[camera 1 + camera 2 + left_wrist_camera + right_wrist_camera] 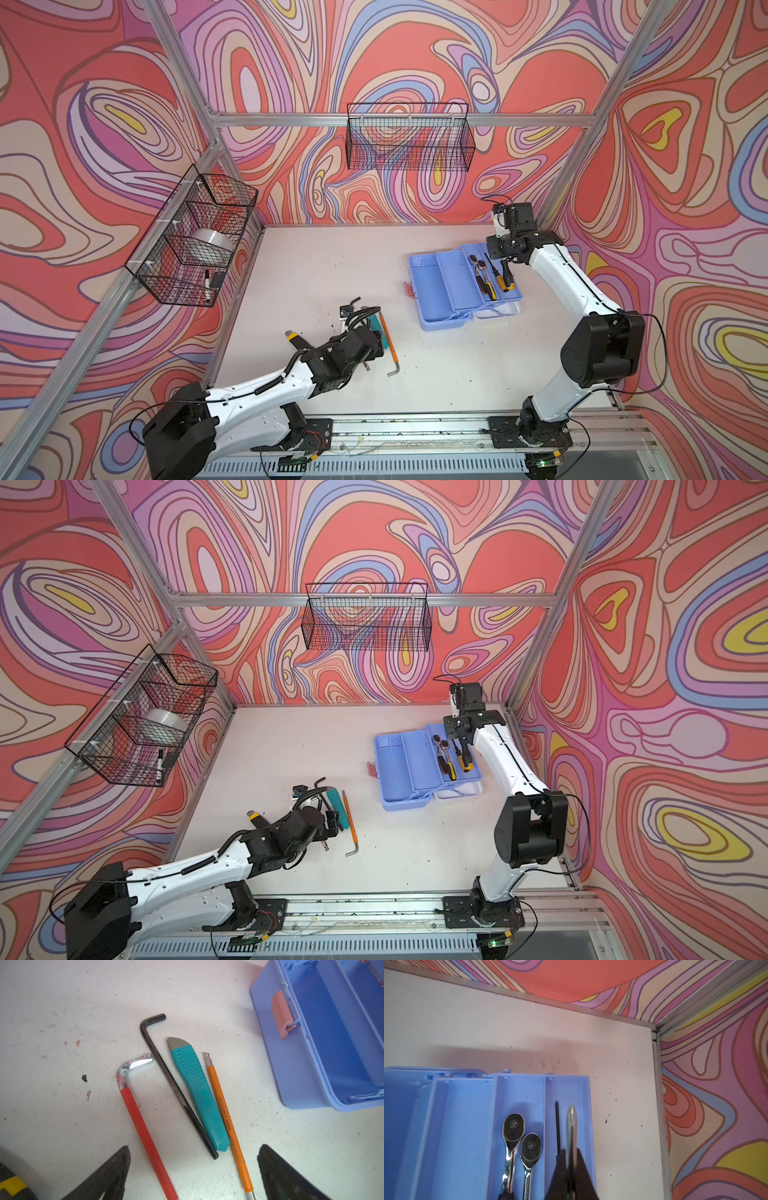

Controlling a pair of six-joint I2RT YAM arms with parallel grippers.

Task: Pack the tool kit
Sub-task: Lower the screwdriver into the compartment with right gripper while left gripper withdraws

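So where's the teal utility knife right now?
In the left wrist view the teal utility knife lies on the table between the black hex key and the orange-sleeved hex key; in both top views it sits left of the tool kit.

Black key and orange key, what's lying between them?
A teal knife lies there, beside both; the left wrist view shows it best.
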